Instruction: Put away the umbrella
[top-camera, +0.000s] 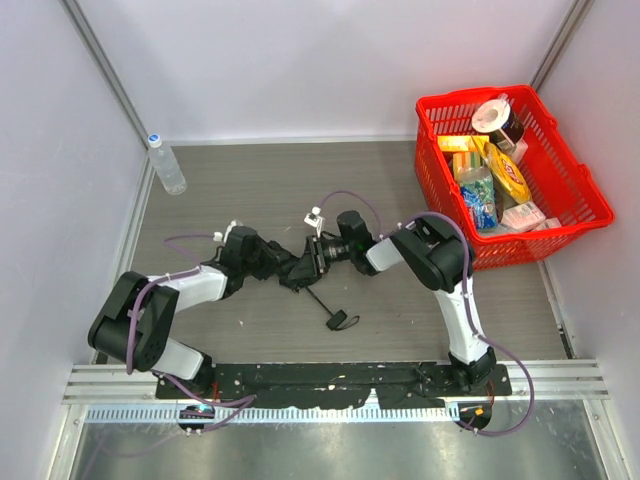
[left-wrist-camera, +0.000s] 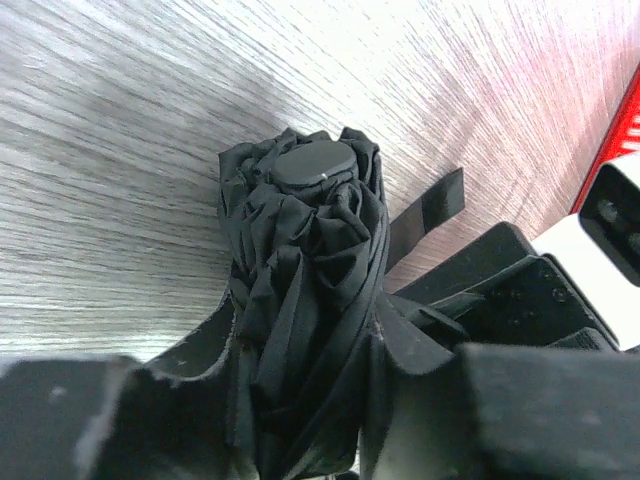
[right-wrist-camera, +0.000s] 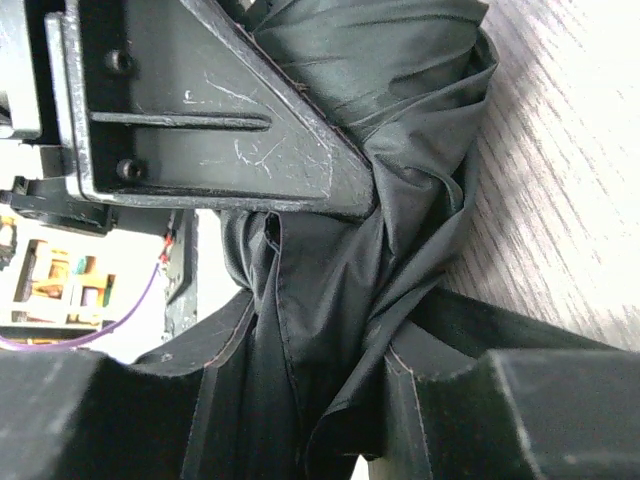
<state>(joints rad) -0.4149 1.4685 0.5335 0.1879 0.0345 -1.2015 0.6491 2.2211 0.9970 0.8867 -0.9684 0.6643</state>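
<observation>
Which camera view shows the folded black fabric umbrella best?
The left wrist view: the folded black fabric umbrella shows there from round cap down, folds sharp. The right wrist view gives only a close patch of fabric. The top view shows a small dark bundle, its strap on the grey table.

Arms bent inward, left end effector (top-camera: 288, 266) facing right end effector (top-camera: 318, 252) (both clamping umbrella (left-wrist-camera: 300, 250))

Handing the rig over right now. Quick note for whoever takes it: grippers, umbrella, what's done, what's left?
Left gripper: shut on the umbrella, which is folded into a bundle.
Right gripper: shut on the same bundle from the other side.
Umbrella: mid-table, between the arms; its wrist strap lies loose on the table.
Done: canopy collapsed and bunched.
Left: the fabric looks only loosely gathered, so it likely needs tidying, then stowing.
</observation>
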